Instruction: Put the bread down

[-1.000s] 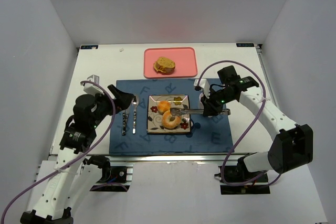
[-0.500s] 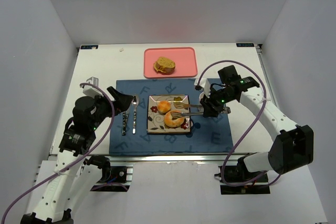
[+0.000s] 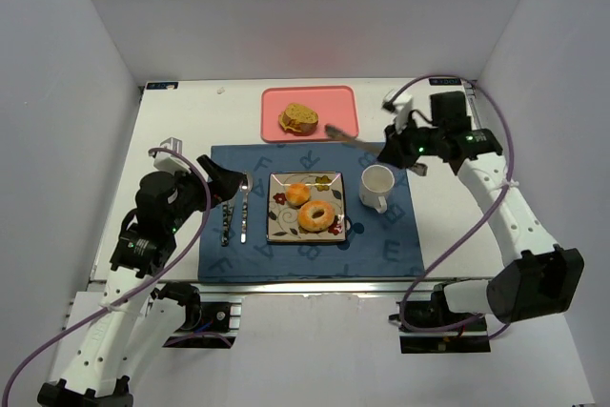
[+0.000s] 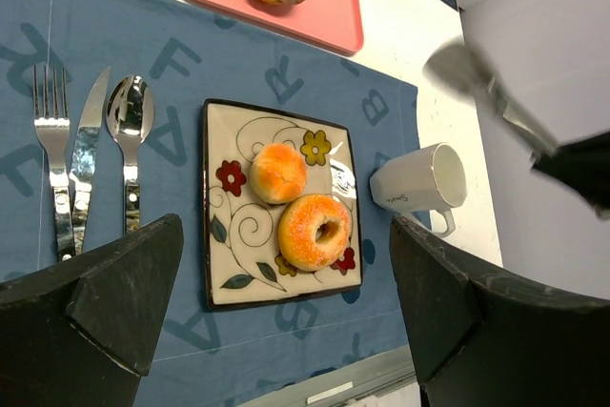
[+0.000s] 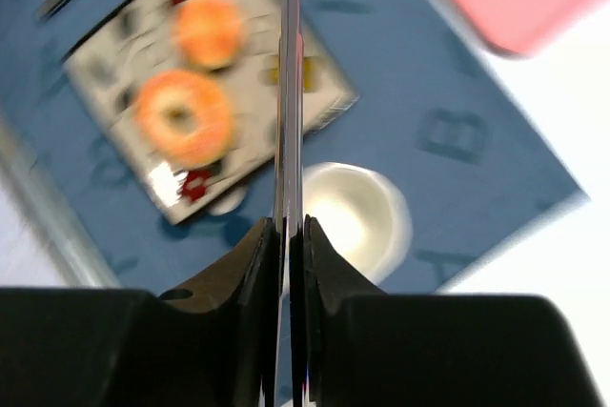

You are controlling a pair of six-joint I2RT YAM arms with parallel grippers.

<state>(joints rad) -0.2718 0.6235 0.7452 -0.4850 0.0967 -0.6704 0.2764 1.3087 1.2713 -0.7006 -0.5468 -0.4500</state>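
Right gripper lifted tongs off plate toward far-edge tray; tongs squeezed shut, empty; bagel placed, bread likely next.

Bright, even overhead light; the right wrist view is smeared, probably motion blur.

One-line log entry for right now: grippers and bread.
right gripper shut on tongs, empty, pointing toward pink tray | left gripper open near cutlery | bun and bagel on plate | bread slice on tray
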